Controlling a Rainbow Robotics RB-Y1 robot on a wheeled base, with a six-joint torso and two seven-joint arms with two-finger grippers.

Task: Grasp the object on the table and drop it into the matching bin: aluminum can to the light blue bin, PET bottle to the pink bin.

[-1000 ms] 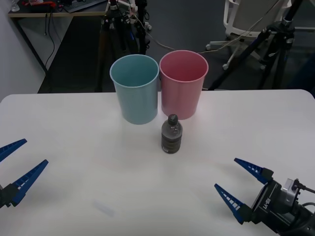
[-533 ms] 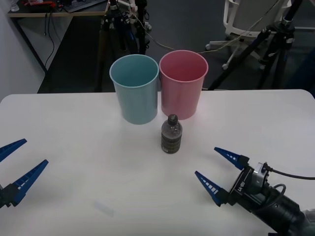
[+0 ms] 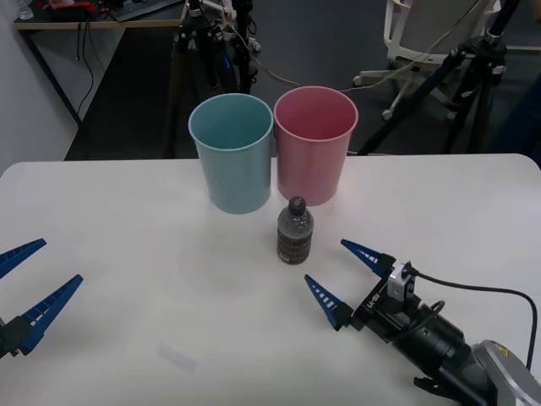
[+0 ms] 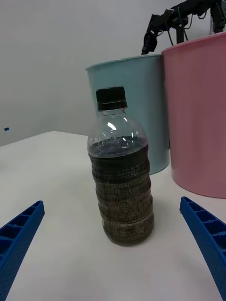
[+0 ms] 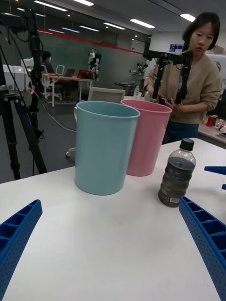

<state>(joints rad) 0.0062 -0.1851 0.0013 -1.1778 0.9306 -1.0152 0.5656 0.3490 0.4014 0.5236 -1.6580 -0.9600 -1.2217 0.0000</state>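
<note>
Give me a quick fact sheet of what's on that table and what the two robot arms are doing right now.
Surface: white table
Item to sort: PET bottle, upright, dark cap on, untouched
Bins: light blue bin and pink bin, side by side behind the bottle
Right gripper: fingers open, low over the table, aimed at the bottle, just short of it
Left gripper: fingers open, at the table's left edge, far from the bottle
Likely target: pink bin, as it takes PET bottles
</note>
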